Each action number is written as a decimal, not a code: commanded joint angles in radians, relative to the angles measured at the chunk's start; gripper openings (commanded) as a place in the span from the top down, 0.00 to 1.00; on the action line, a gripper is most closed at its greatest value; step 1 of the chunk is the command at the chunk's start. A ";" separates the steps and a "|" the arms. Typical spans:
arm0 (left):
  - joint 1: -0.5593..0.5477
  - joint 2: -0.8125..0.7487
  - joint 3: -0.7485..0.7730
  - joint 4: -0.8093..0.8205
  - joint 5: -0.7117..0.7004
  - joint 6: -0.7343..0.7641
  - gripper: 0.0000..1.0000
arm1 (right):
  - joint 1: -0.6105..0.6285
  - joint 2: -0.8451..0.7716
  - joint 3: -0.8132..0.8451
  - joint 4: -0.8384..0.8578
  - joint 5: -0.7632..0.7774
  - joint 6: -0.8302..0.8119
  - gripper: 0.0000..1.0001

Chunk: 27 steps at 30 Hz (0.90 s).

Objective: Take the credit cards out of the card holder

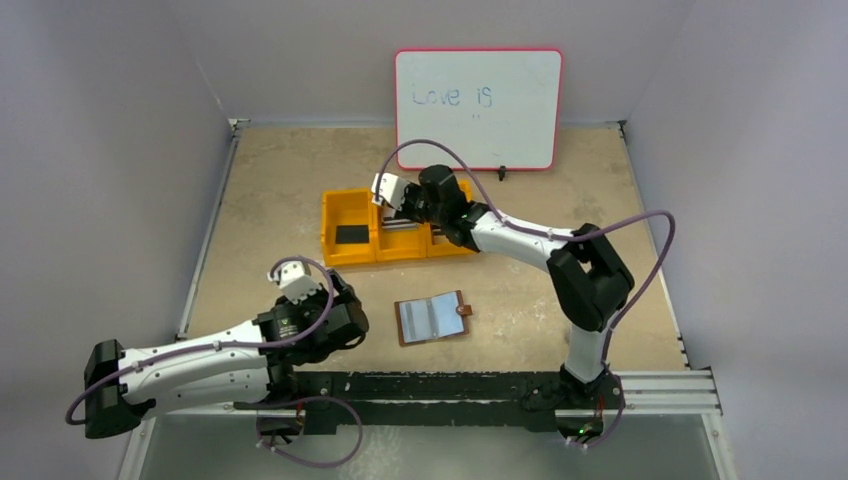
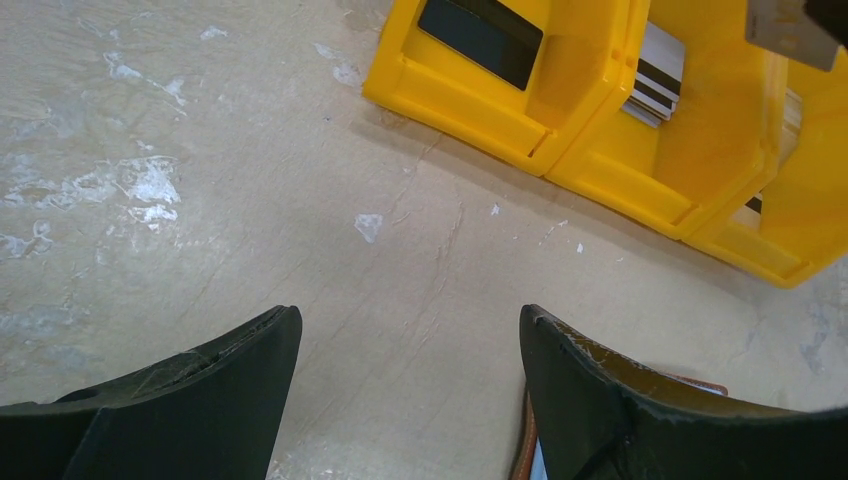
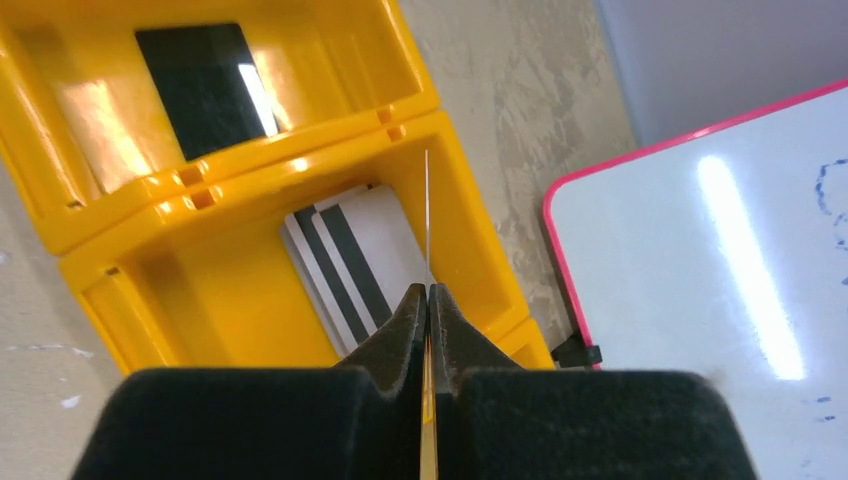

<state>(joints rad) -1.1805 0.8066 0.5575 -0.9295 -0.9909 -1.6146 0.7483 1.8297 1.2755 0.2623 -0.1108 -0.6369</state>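
The brown card holder (image 1: 433, 318) lies open on the table, pale sleeves up; its edge shows beside the right finger in the left wrist view (image 2: 525, 445). My left gripper (image 1: 347, 322) (image 2: 410, 315) is open and empty just left of it. My right gripper (image 1: 405, 208) (image 3: 428, 290) is shut on a thin credit card (image 3: 427, 220), seen edge-on, above the middle compartment of the yellow bin (image 1: 345, 208). Striped grey-white cards (image 3: 350, 260) (image 2: 655, 70) lie in that compartment. A black card (image 1: 351, 235) (image 3: 205, 90) lies in the left compartment.
A pink-framed whiteboard (image 1: 478, 108) (image 3: 720, 250) stands behind the bin at the back wall. The yellow bin (image 2: 600, 130) sits between it and the card holder. Metal rails run along the table's near edge and left side.
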 commanded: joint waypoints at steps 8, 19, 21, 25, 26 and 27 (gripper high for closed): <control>-0.002 -0.050 0.012 -0.075 -0.061 -0.024 0.19 | 0.012 0.096 0.096 -0.041 0.082 -0.140 1.00; -0.002 -0.070 0.027 -0.092 -0.065 -0.015 0.19 | 0.035 0.203 0.164 -0.052 0.211 -0.184 0.99; -0.002 -0.077 0.028 -0.094 -0.064 -0.015 0.19 | 0.038 0.217 0.176 -0.049 0.221 -0.193 0.98; -0.003 -0.094 0.027 -0.097 -0.064 -0.014 0.19 | 0.046 0.241 0.204 -0.051 0.242 -0.208 0.95; -0.002 -0.098 0.027 -0.098 -0.064 -0.014 0.19 | 0.046 0.248 0.211 -0.053 0.243 -0.214 0.94; -0.002 -0.101 0.027 -0.098 -0.064 -0.014 0.19 | 0.048 0.252 0.214 -0.047 0.248 -0.219 0.93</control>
<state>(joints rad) -1.1805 0.7235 0.5575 -1.0122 -1.0111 -1.6165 0.7906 2.0853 1.4292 0.1936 0.0956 -0.8207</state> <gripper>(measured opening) 0.809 0.053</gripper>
